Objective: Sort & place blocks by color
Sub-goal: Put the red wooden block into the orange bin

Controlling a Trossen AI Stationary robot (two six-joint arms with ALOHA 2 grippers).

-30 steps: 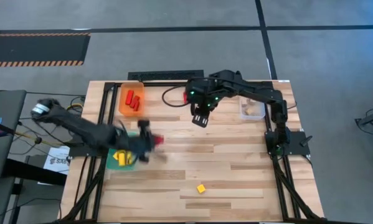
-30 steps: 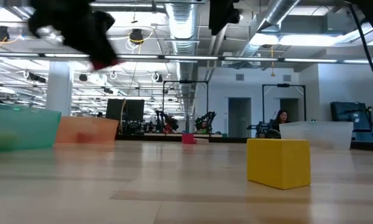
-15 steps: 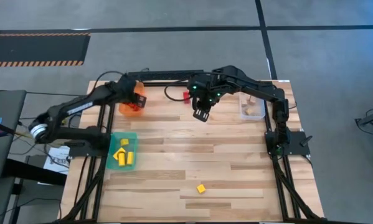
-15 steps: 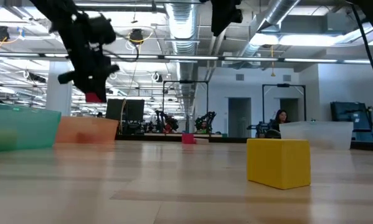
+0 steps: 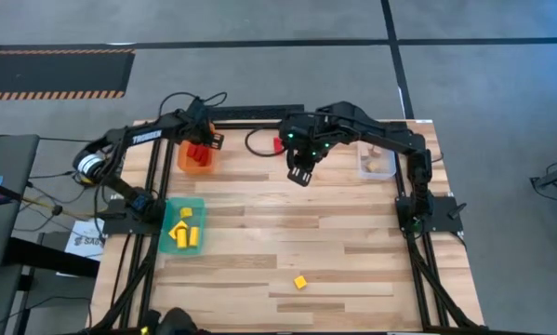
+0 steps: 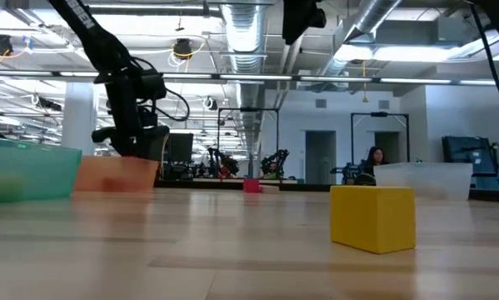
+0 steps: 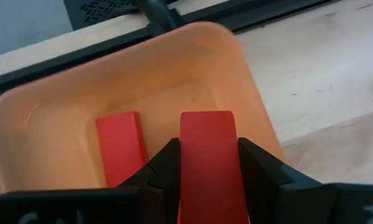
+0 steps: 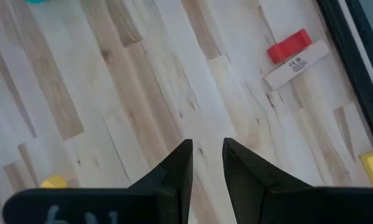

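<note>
My left gripper (image 7: 208, 148) is over the orange bin (image 5: 197, 156) at the table's far left, shut on a red block (image 7: 206, 127). A second red block (image 7: 119, 146) lies flat on the bin's floor. My right gripper (image 8: 207, 150) hangs high above the far middle of the table (image 5: 299, 174). Its fingers are a little apart, with nothing between them. A yellow cube (image 5: 300, 281) sits on the table toward the near edge. Several yellow blocks lie in the teal bin (image 5: 183, 226). My left gripper pinches the red block by its two long sides (image 7: 187, 160) between its two fingers. The fingers slant down from above and lie along the block, whose free end (image 7: 206, 118) reaches past the fingertips. It hangs over the inside of the orange bin (image 7: 174, 68). Whether it touches the floor, I cannot tell.
A clear bin (image 5: 376, 162) with pale wooden blocks stands at the far right. A small red piece (image 8: 289, 45) beside a pale wooden block lies near the far edge, below my right gripper. The middle of the table (image 5: 287, 233) is bare wood.
My left arm has swung from beside the teal bin toward the table's far edge, rolling its wrist. It has come down over the orange bin with the red block still between its fingers.
</note>
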